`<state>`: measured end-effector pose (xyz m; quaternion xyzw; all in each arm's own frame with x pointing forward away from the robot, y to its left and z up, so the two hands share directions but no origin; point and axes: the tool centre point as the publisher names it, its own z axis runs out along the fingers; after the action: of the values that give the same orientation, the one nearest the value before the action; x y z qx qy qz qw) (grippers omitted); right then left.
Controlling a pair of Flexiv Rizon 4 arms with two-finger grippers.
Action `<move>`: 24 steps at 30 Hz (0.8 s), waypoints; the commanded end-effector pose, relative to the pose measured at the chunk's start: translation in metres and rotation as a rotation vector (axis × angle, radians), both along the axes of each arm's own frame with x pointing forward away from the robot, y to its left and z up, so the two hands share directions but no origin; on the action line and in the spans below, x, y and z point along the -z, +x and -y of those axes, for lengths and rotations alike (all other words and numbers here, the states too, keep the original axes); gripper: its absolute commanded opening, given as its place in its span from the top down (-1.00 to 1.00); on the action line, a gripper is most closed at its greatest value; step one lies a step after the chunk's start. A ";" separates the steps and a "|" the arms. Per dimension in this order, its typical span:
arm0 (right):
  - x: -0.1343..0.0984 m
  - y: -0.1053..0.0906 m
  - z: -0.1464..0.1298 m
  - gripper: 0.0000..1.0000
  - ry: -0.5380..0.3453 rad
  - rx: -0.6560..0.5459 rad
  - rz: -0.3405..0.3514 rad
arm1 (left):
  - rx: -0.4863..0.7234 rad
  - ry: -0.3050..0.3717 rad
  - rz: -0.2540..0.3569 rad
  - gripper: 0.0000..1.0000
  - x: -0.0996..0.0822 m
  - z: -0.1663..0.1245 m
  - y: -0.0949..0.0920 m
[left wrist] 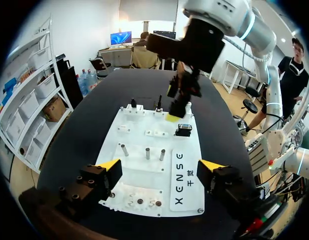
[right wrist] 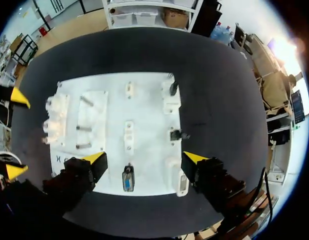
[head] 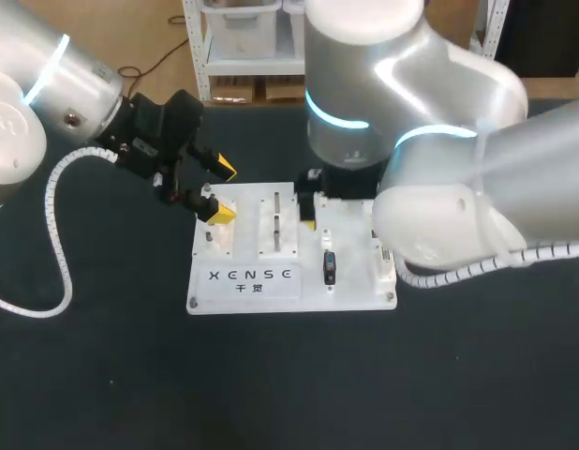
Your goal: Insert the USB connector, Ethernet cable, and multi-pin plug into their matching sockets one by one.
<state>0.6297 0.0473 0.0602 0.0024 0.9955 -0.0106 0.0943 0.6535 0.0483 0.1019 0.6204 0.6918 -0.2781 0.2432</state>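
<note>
Board (head: 291, 281) on table (head: 102, 375); left pincer (head: 223, 191) at its left rear corner, right pincer (right wrist: 144, 158) above rear middle.

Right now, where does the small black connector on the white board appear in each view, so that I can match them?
Head view: the black connector lies on the white board's right half, right of the lettering.
Left wrist view: ahead of the left gripper, just beyond the lettering, at.
Right wrist view: under the right gripper, seen between its open fingers, at.
Shared landmark: the board's black lettering, beside the connector.
</note>
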 end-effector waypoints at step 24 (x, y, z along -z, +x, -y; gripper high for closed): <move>0.034 -0.035 -0.018 -1.00 0.059 0.015 -0.043 | 0.002 0.003 -0.002 -1.00 0.000 0.000 0.001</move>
<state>0.5960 0.0664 0.0259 0.0117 0.9972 0.0174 0.0713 0.6535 0.0483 0.1019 0.6204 0.6918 -0.2781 0.2432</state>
